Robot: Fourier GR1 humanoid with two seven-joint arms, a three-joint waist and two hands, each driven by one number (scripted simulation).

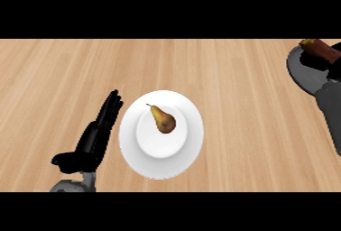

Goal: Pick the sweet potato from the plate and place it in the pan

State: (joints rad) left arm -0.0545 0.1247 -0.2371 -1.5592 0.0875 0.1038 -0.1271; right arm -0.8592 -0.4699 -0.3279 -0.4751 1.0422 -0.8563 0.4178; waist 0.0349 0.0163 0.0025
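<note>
Pale wooden counter (220, 67) carries everything. Left hand (96, 135) rests with straight, relaxed fingers beside a white round plate (190, 144) bearing a brown pear (163, 121). Right hand (318, 59), at the far right corner, grasps the reddish-brown sweet potato (318, 48) over the dark grey pan (301, 74).

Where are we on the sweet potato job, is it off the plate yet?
Done: the sweet potato is off the white plate, which now holds only a pear. In hand: the sweet potato sits at the upper right over the pan, with the right hand at it; whether the fingers grip it is unclear. Left: release and withdrawal. The left hand rests open beside the plate.
</note>
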